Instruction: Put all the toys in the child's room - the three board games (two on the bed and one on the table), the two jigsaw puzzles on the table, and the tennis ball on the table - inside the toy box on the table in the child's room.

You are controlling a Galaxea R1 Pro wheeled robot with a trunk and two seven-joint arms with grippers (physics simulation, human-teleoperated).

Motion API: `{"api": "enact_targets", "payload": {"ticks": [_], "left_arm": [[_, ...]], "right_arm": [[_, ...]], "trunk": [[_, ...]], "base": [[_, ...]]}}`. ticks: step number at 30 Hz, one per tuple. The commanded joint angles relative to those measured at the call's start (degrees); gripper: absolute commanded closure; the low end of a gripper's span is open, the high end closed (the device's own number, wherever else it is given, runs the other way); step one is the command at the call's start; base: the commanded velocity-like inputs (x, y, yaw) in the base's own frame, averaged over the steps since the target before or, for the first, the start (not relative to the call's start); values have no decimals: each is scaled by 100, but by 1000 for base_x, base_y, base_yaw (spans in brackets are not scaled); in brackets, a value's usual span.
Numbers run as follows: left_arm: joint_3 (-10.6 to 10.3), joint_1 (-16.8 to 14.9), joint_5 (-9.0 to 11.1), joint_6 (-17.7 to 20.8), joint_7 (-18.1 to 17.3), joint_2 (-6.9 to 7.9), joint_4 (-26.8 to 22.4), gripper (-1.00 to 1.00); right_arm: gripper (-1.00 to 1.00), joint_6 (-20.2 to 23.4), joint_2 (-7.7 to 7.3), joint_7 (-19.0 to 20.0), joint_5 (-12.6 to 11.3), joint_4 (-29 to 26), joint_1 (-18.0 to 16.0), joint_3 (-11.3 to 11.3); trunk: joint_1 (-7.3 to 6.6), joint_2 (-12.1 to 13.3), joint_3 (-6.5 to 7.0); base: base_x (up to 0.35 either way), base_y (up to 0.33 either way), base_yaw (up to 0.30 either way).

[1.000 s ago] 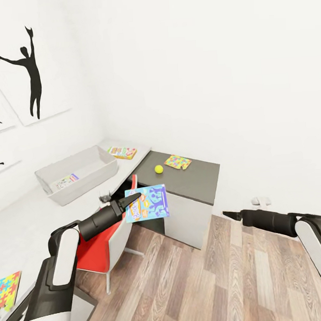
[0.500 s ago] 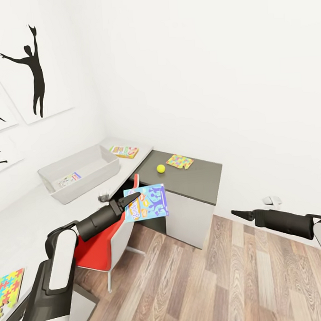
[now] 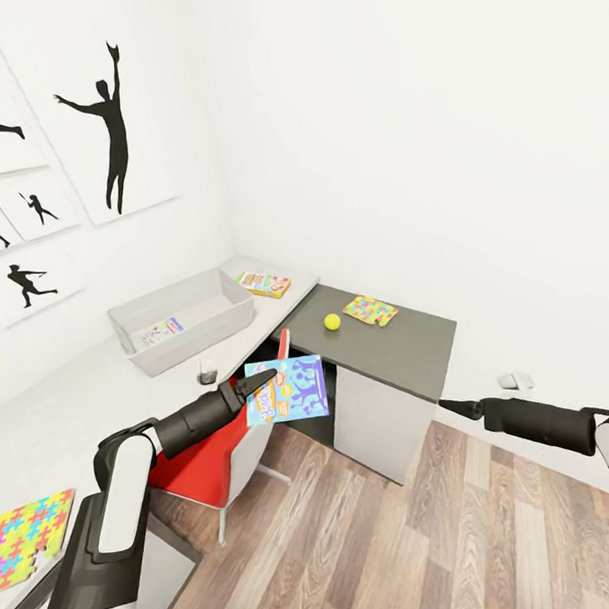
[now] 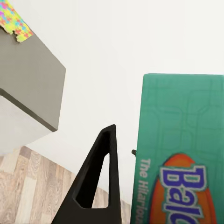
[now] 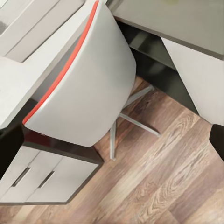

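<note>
My left gripper [image 3: 258, 380] is shut on the blue board game [image 3: 288, 388], held in the air over the red chair [image 3: 214, 454]. In the left wrist view one finger [image 4: 95, 186] stands beside that board game's green face [image 4: 182, 154]. The grey toy box [image 3: 129, 308] stands on the light wing of the table [image 3: 84, 390] with one board game [image 3: 159, 331] inside. A yellow-orange board game [image 3: 263, 283] lies behind it. The tennis ball [image 3: 332, 322] and a jigsaw puzzle [image 3: 370, 310] lie on the dark wing. A second jigsaw puzzle [image 3: 30, 535] lies at the near left. My right gripper [image 3: 444, 407] hangs open over the floor.
The red-and-white chair [image 5: 79, 88] is tucked under the table, with white drawers [image 5: 37, 179] beside it. A small dark object [image 3: 207, 375] sits at the table's front edge. Wood-plank floor [image 3: 427, 531] spreads to the right. Silhouette pictures [image 3: 109, 127] hang on the left wall.
The whole picture has shifted right, so the camera has turned left. My left gripper still holds the blue board game, now nearer the chair's top. The right arm looks unchanged.
</note>
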Motion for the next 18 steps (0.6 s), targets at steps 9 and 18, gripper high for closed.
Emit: {"api": "enact_targets", "payload": {"ticks": [9, 18], "left_arm": [[-126, -10, -14, 20, 207, -10, -21, 100], [-155, -10, -12, 12, 269, -11, -24, 100]], "right_arm": [[-100, 25, 23, 42, 43, 0, -5, 31], [-100, 25, 28, 27, 76, 0, -8, 38]], "trunk": [[5, -11, -20], [5, -11, -21]], "base": [[262, -149, 115], [304, -130, 148]]}}
